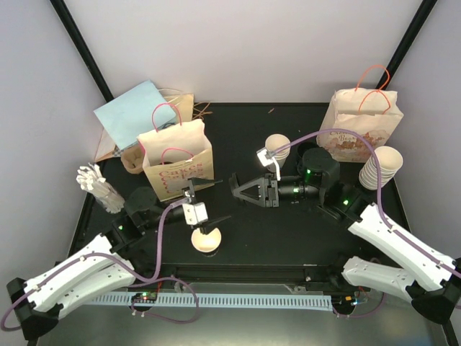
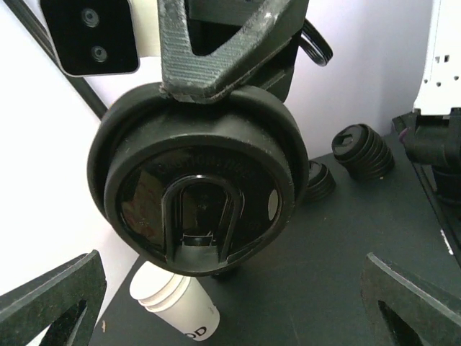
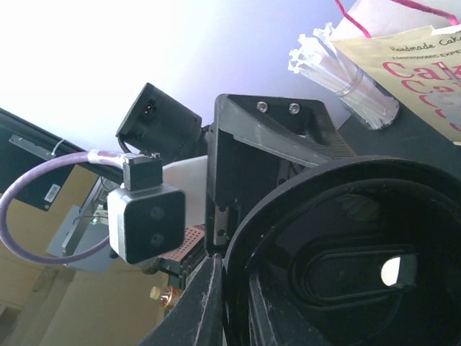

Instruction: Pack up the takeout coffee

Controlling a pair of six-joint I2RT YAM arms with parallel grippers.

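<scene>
Right end effector [image 1: 235, 186] is seen from above held opposite the spread left end effector [image 1: 209, 200], beside which an open paper cup [image 1: 207, 240] is stood on the tabletop [image 1: 288, 231]. From the left wrist, a black lid [image 2: 198, 209] is shown pinched at its rim by the right fingers [image 2: 216, 43]. From the right wrist, that lid [image 3: 346, 274] is seen clamped edgewise.

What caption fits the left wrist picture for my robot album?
The right gripper holds a black coffee lid before the open left gripper; white cups and spare lids behind.
</scene>
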